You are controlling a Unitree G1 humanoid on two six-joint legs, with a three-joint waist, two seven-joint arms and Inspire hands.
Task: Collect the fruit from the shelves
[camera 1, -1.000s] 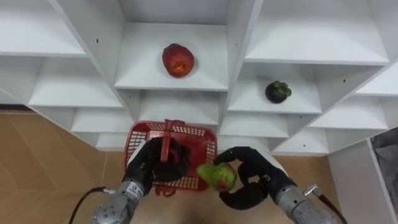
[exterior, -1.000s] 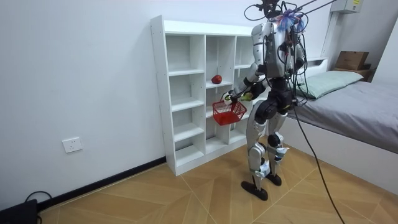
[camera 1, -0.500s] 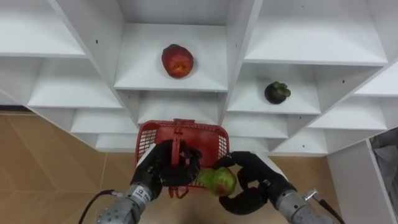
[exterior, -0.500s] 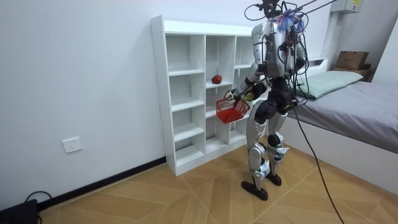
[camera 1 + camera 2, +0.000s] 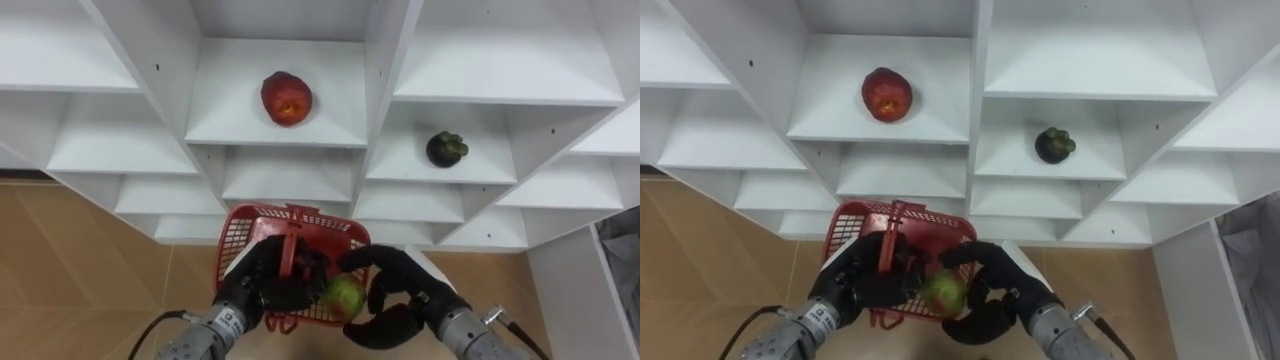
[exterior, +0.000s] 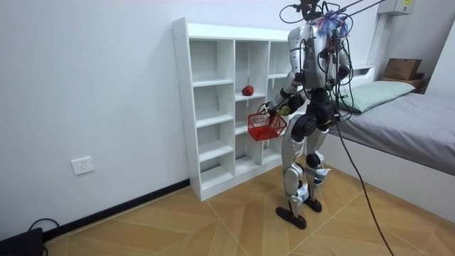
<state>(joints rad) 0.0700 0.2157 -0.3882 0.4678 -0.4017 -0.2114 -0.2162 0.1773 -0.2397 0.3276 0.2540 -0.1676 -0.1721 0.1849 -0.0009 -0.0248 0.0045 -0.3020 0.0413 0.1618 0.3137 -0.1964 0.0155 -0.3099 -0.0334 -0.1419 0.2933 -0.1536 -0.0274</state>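
Note:
My left hand (image 5: 262, 287) is shut on the handle of a red mesh basket (image 5: 238, 236), held in front of the white closet (image 5: 380, 60). From the right, my right hand (image 5: 405, 292) grips a green fruit (image 5: 345, 295) and holds it over the basket's right rim, close to the left hand. A red fruit (image 5: 286, 97) lies on the middle shelf above the basket. A dark round fruit (image 5: 446, 148) sits on the shelf to its right. In the room view I stand upright facing the closet (image 6: 213, 107), with the basket (image 6: 266, 126) at waist height.
Vertical closet dividers (image 5: 385, 70) separate the two fruit compartments. Lower shelves (image 5: 290, 175) lie just behind the basket. Wooden floor (image 5: 80, 260) shows below left. A bed (image 6: 405, 121) stands behind me on the room view's right.
The basket and my left hand have shifted right and slightly up. My right hand has held the green fruit nearly in place, and the basket's rim is now beneath it.

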